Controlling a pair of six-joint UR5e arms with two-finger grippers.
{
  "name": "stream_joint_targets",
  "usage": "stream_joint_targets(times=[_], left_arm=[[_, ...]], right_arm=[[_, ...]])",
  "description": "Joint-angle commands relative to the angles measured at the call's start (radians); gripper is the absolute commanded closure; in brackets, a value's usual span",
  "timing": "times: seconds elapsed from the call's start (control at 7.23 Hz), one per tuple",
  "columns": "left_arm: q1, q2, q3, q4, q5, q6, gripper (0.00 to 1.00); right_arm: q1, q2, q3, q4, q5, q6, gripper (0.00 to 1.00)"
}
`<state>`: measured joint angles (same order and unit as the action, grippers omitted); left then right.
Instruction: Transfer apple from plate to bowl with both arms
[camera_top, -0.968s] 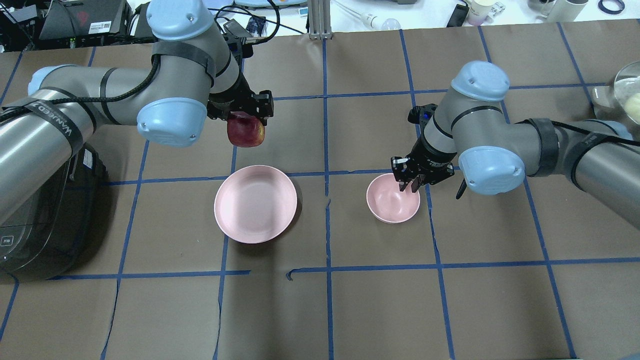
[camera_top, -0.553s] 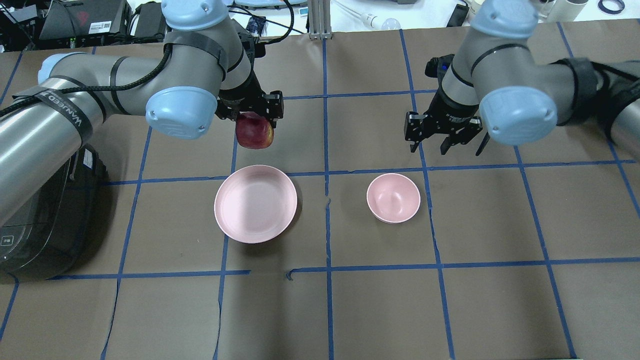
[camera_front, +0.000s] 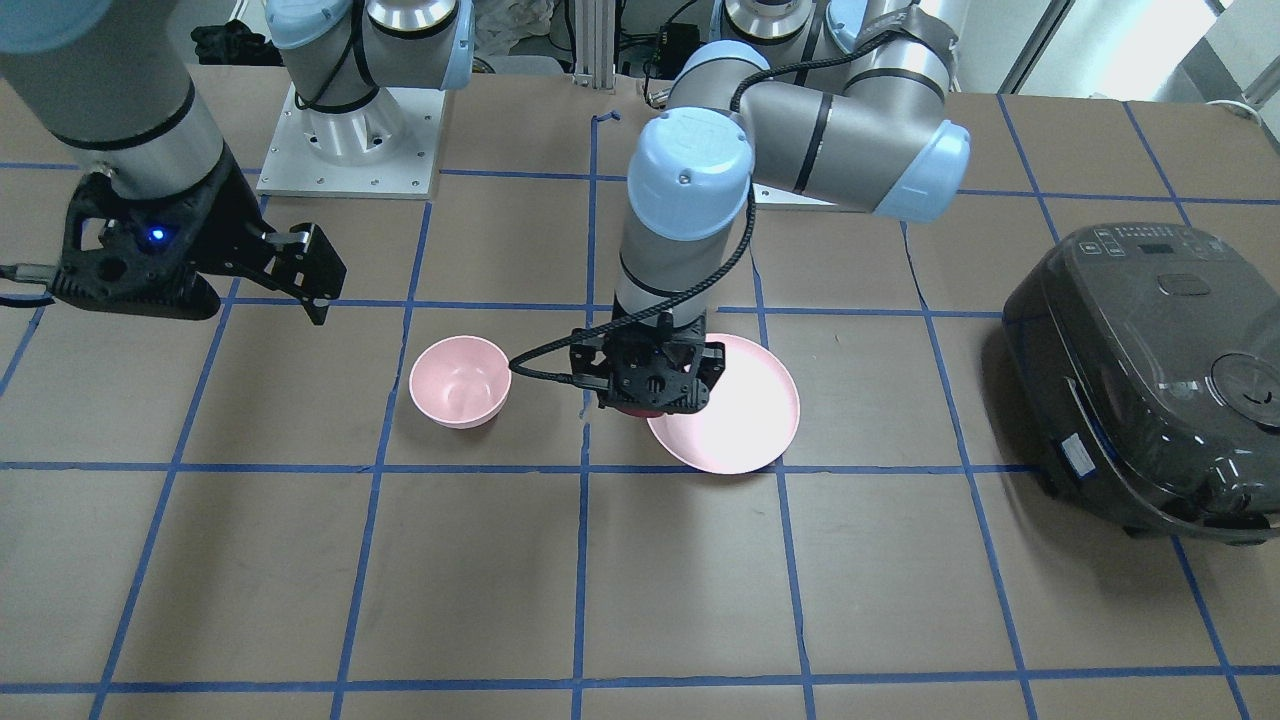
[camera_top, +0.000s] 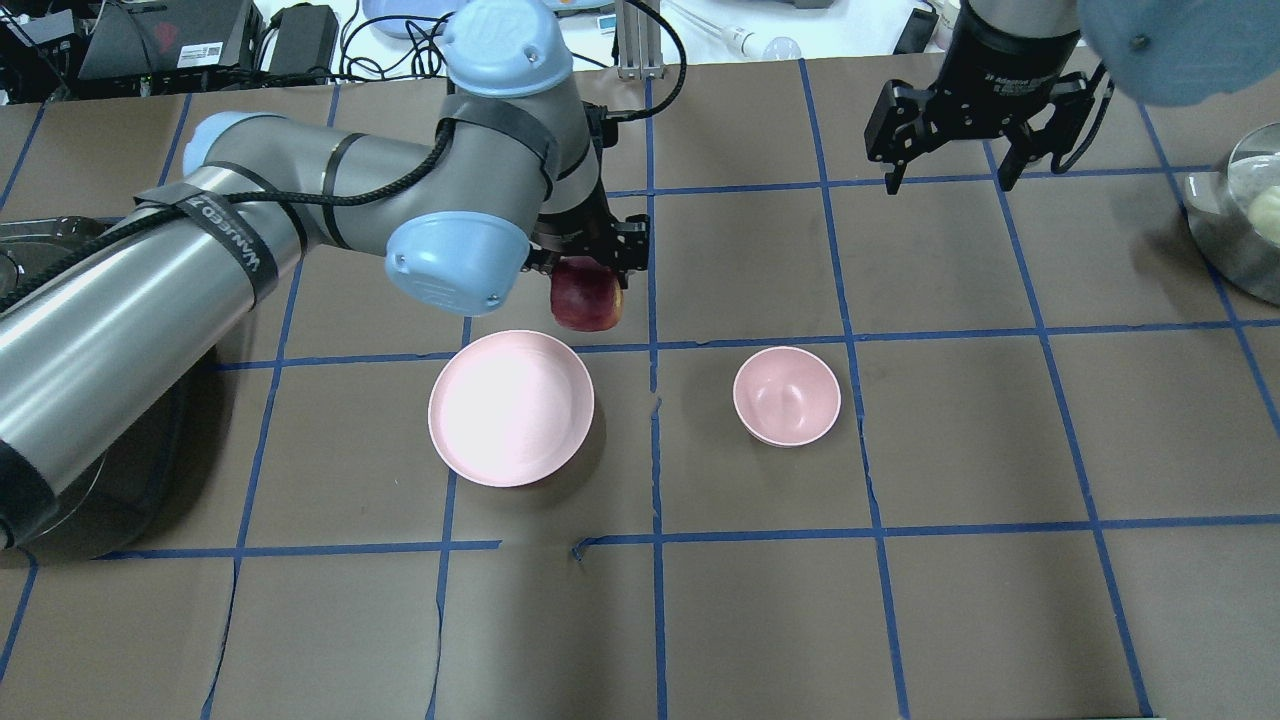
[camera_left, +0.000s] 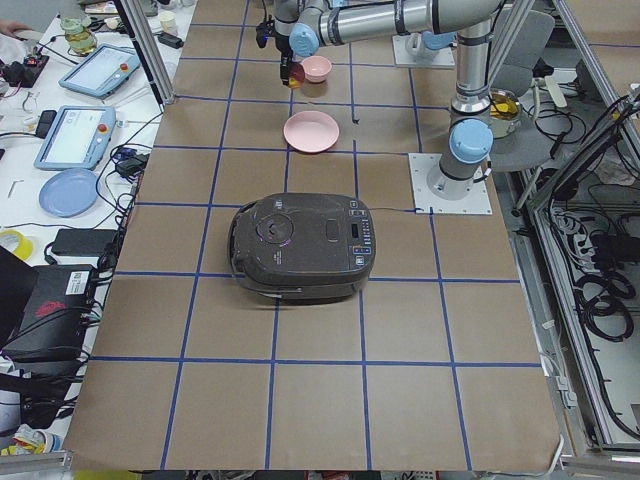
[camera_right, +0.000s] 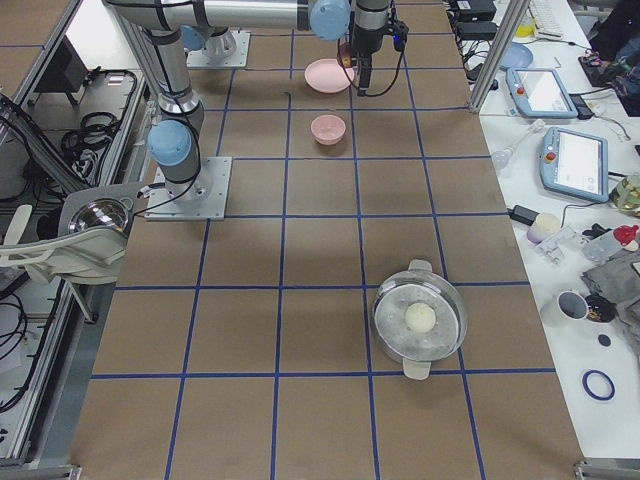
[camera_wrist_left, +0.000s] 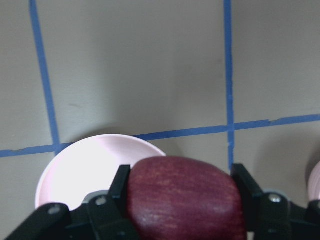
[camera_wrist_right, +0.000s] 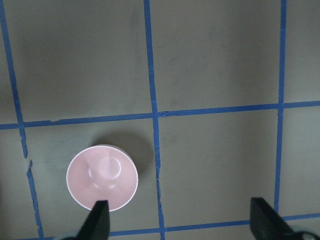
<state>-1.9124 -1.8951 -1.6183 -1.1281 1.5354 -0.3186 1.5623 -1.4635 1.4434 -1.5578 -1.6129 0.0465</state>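
My left gripper (camera_top: 588, 282) is shut on the dark red apple (camera_top: 586, 302) and holds it in the air over the bowl-side rim of the empty pale pink plate (camera_top: 470, 420). In the left wrist view the apple (camera_wrist_left: 185, 197) sits between the two fingers, with the plate (camera_wrist_left: 85, 170) below it. The small pink bowl (camera_top: 787, 396) stands empty to the right of the plate. My right gripper (camera_top: 948, 180) is open and empty, high up and far behind the bowl. Its wrist view looks down on the bowl (camera_wrist_right: 102, 177).
A dark rice cooker (camera_front: 1150, 380) stands at the table's left end, under my left arm. A metal pot (camera_top: 1245, 210) with a glass lid stands at the far right. Blue tape lines cross the brown table cover.
My left arm has carried the apple to the right, towards the bowl side of the plate. My right gripper has left the bowl's rim, opened, risen and drawn back to the far side.
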Motion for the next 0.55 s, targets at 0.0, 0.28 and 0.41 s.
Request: stream_joint_targets(times=[0.0, 0.28, 0.41], left_arm=[[-0.124, -0.036, -0.002, 0.093, -0.012, -0.259, 1.0], [-0.195, -0.106, 0.011, 0.198, -0.05, -0.357, 1.0], [-0.221, -0.136, 0.012, 0.208, -0.049, -0.381, 1.0]], right_arm=[[0.007, -0.026, -0.015, 0.001, 0.001, -0.001, 0.0], [0.007, -0.024, -0.012, -0.03, 0.004, -0.004, 0.0], [0.007, -0.026, -0.012, -0.042, 0.005, -0.004, 0.0]])
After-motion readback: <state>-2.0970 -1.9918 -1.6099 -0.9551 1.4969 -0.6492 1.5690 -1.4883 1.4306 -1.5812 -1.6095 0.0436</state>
